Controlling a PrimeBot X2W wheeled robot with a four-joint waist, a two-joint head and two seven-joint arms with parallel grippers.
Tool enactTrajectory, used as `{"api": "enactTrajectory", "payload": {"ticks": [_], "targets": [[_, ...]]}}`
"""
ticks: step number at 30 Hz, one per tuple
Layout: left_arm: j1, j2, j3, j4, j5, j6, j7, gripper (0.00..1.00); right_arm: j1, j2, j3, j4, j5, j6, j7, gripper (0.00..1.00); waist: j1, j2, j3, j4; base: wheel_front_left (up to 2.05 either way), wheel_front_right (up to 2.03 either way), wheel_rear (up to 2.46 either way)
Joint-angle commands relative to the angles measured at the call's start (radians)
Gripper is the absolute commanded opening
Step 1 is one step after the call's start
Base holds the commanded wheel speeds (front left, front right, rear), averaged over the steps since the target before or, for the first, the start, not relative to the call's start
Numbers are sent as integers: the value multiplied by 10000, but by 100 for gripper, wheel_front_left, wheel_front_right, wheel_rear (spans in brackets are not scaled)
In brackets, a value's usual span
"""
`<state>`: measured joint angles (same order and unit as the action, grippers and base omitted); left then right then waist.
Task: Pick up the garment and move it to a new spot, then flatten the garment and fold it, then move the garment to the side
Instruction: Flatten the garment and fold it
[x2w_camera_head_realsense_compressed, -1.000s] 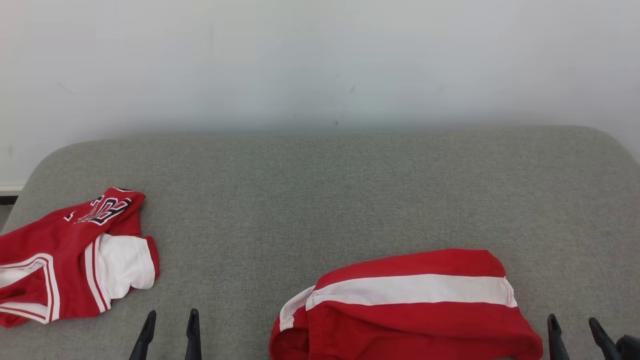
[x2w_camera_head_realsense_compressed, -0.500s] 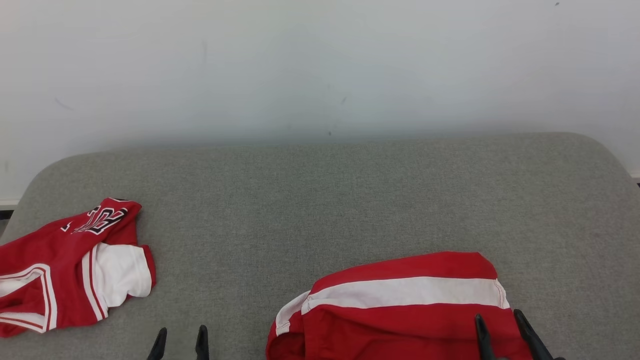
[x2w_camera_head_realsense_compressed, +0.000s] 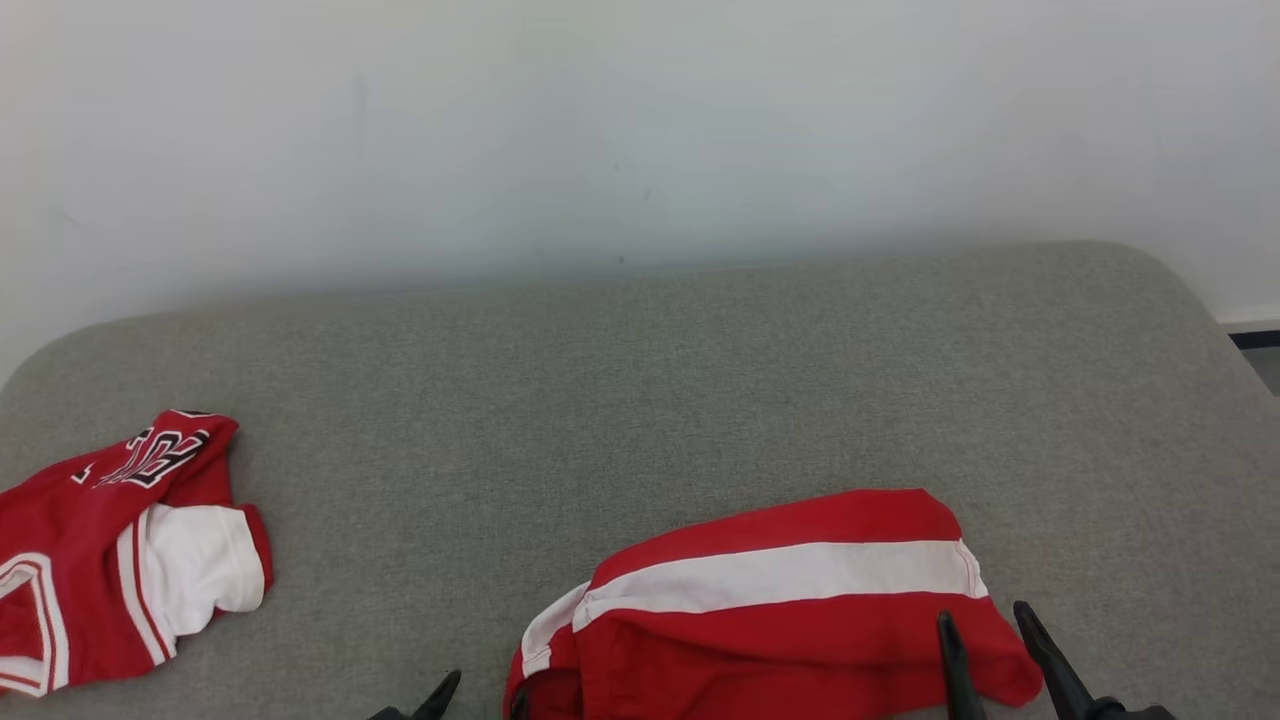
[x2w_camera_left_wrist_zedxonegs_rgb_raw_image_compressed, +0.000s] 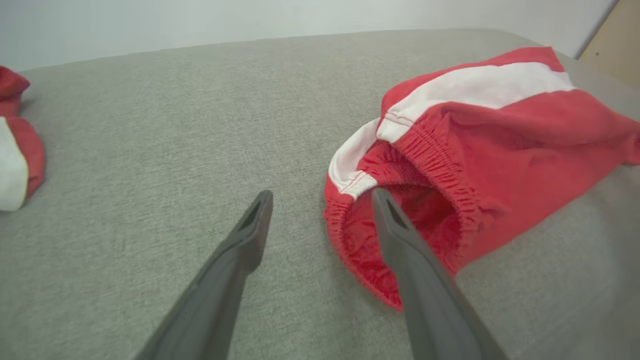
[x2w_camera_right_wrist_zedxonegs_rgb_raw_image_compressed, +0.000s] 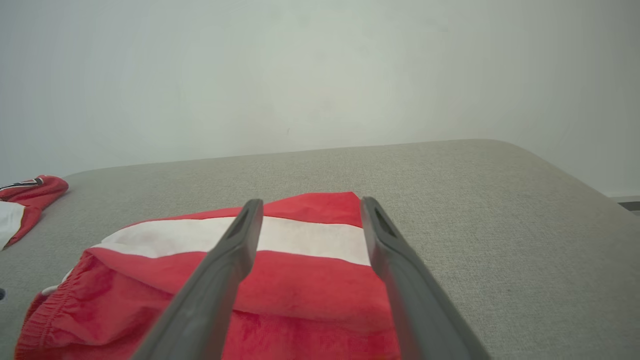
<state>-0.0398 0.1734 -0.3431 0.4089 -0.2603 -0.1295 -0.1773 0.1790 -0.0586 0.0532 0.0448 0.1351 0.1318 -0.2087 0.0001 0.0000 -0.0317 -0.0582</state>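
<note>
A: Progress on that grey cushion (x2w_camera_head_realsense_compressed: 640, 380)?
B: Barely begun, I judge. One red-and-white garment (x2w_camera_head_realsense_compressed: 780, 610) lies bunched at the near edge, right of middle. Lifting, flattening, folding and setting aside all remain.
A: Counts?
B: Two garments, with a second red jersey (x2w_camera_head_realsense_compressed: 110, 540) at the left edge. Two grippers, left gripper (x2w_camera_left_wrist_zedxonegs_rgb_raw_image_compressed: 321, 194) and right gripper (x2w_camera_right_wrist_zedxonegs_rgb_raw_image_compressed: 311, 201), both spread wide and empty.

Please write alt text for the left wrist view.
The open left gripper points toward the elastic waistband of red shorts with a white stripe, lying on a grey cushion. Another red-and-white garment is at the left edge.
</note>
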Motion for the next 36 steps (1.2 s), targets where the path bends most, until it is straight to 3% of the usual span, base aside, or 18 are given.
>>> {"api": "enactTrajectory", "payload": {"ticks": [1,9,18,19,21,27,33,36], "targets": [[-460,241,-432,444,-144,-9,174,100,-97,-24,63,2,89,-22,-24,100,-1,0,110,-305,0,0,0],[-1443,492,-1096,1829,-243,-9,362,100,-200,1,82,-36,94,-23,-30,100,-1,0,309,-878,0,0,0],[-2105,342,-846,2733,-493,211,-418,100,-252,39,75,-45,116,-23,-6,100,-1,0,453,-1314,0,0,0],[-2155,318,-834,2813,-516,222,-437,74,-264,43,94,-49,133,-23,4,100,-1,0,462,-1341,0,0,0],[-2295,264,-697,2949,-641,294,-555,0,-306,49,119,-51,175,-23,1,100,-1,0,480,-1383,0,0,0],[-2738,-64,125,3145,-1239,629,-840,0,-368,65,151,-21,202,-23,-30,100,-1,0,563,-1447,0,0,0],[-3173,-452,1100,3495,-2355,349,-887,0,-455,76,309,9,189,-23,-38,100,-1,0,680,-1619,0,0,0],[-3503,-445,1406,3731,-2527,440,-886,0,-510,79,376,18,193,-23,-38,100,-1,0,778,-1720,0,0,0]]}}
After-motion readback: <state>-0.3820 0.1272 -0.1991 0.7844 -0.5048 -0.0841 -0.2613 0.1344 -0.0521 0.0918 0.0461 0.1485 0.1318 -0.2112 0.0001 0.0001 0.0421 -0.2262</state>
